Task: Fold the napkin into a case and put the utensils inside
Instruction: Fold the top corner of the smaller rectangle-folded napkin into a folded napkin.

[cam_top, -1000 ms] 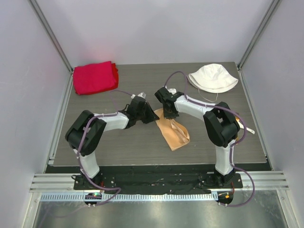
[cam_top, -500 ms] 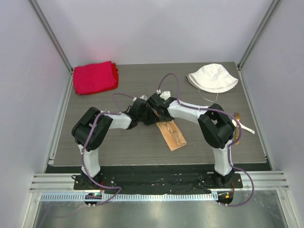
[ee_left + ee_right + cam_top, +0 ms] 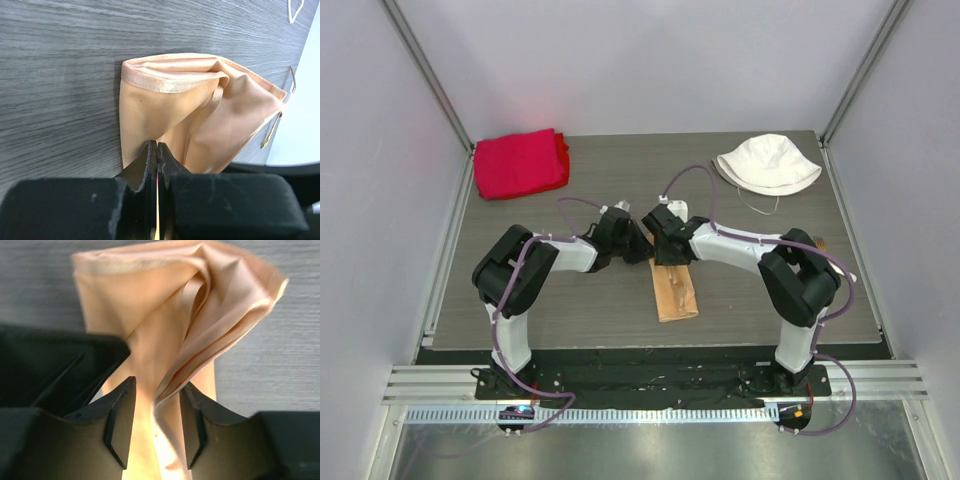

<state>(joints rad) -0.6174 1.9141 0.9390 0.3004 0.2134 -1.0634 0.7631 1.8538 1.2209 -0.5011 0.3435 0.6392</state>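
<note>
The peach satin napkin [image 3: 676,292] lies folded into a narrow strip at the middle of the table, its far end bunched up between the two grippers. My left gripper [image 3: 157,146] is shut on a corner of the napkin [image 3: 165,110] at that far end. My right gripper [image 3: 157,390] stands open right beside it, with loose folds of the napkin [image 3: 150,300] hanging between its fingers but not pinched. A thin gold utensil handle [image 3: 276,125] shows past the cloth's far edge. By the right arm's elbow only a small bit of the utensils [image 3: 820,241] shows.
A thick red cloth [image 3: 518,163] lies at the back left corner. A white bucket hat [image 3: 767,163] sits at the back right, its cord trailing toward the middle. Grey walls close in both sides of the dark table [image 3: 570,300].
The right gripper has opened and let go of the napkin. Both grippers came together at the far end, and the cloth now lies narrower and straighter, pointing toward the near edge.
</note>
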